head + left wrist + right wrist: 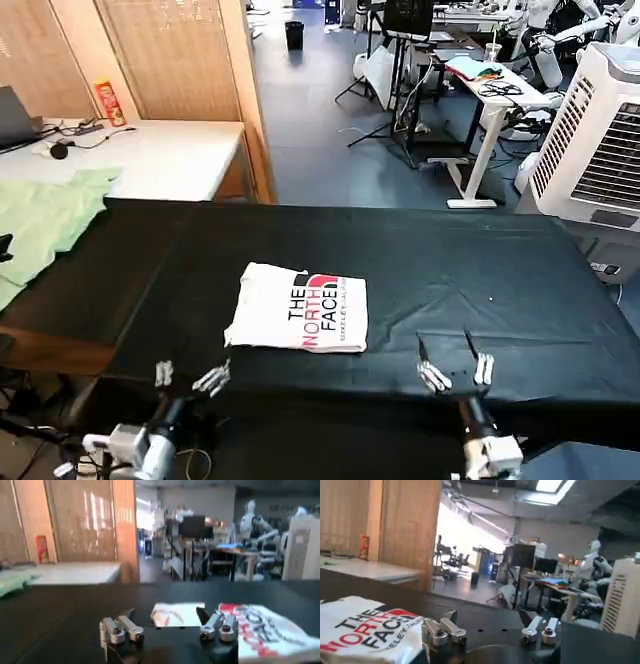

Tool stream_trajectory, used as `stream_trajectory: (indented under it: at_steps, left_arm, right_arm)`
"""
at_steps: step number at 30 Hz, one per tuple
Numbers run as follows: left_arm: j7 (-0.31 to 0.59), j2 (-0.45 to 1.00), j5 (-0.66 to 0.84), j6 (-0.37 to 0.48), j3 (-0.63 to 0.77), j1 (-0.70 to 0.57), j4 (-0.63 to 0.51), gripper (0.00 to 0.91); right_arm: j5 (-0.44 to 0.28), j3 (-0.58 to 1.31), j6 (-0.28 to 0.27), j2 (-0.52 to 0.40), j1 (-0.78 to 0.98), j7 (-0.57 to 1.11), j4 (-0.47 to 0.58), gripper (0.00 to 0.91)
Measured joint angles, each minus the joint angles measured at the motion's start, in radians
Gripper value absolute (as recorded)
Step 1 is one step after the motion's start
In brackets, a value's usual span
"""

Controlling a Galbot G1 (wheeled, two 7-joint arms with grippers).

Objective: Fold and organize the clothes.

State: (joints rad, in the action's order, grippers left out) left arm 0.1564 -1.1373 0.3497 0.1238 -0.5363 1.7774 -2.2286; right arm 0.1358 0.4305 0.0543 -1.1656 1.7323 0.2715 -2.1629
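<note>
The white T-shirt (298,308) lies folded into a neat rectangle on the black table (450,270), its black-and-red "THE NORTH FACE" print facing up. My left gripper (190,377) hovers open at the table's near edge, just short of the shirt's near left corner, with nothing between its fingers. In the left wrist view the shirt (270,630) lies beyond and beside the left gripper (165,617). My right gripper (447,352) is open over bare black cloth to the right of the shirt. The right wrist view shows the shirt (365,630) off to one side of the right gripper (487,616).
A pale green garment (45,220) lies at the table's far left edge. Behind it is a white desk (150,155) with a red can (108,102) and cables. A white air cooler (600,140) stands at the right. The black table's right half is bare cloth.
</note>
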Motion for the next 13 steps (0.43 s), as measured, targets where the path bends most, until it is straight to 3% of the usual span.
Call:
stream_trajectory:
  at_steps: [6, 13]
  left_arm:
    - [0.001, 0.02, 0.032, 0.053, -0.057, 0.079, -0.042, 0.878]
    - [0.0, 0.032, 0.079, 0.099, -0.109, 0.125, -0.074, 0.878]
  right_arm:
    - [0.033, 0.017, -0.067, -0.011, 0.162, 0.066, -0.077, 0.878]
    - [0.037, 0.018, -0.072, -0.016, 0.254, 0.072, -0.12, 0.878]
